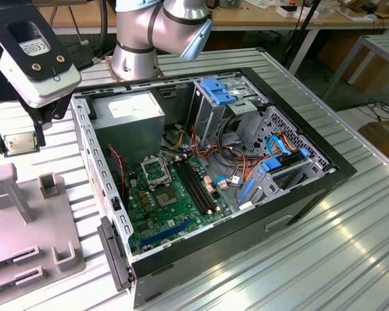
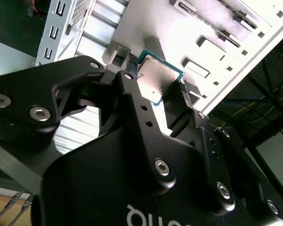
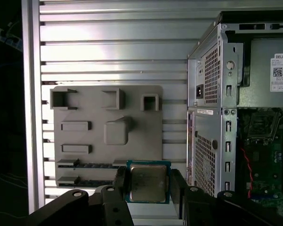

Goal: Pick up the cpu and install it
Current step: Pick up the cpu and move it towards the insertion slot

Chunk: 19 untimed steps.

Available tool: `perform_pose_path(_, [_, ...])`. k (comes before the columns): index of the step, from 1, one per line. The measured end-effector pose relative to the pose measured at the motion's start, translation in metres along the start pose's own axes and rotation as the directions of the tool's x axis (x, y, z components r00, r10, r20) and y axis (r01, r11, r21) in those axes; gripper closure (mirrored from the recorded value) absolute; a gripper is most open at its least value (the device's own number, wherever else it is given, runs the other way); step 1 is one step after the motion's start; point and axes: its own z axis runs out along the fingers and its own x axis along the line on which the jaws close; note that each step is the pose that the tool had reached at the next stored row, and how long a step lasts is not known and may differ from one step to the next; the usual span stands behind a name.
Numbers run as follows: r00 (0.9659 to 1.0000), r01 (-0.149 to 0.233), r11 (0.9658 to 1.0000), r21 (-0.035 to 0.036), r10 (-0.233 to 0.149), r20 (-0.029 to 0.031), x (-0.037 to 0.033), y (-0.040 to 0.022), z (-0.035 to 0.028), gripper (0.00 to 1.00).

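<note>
Above the grey fixture tray [image 3: 151,136], at nine o'clock from the open case [image 1: 340,170] in the exterior view, I see the gripper [image 3: 148,175] jaws clamped on the cpu [image 3: 147,182]. Its metal lid faces both wrist cameras. It looks near-square, so I cannot tell a long axis.

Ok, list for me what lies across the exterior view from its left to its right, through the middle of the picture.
cpu → metal wall of the computer case → empty socket → memory slots → blue drive rails. The gray holder tray sits under the cpu, so it is left out.
</note>
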Motion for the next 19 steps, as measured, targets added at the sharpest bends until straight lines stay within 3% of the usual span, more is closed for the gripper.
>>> perform_pose_path(19, [1.0000,0.000,1.0000,0.0002,0.000,0.0000,-0.0095,0.0000,-0.0006,0.53])
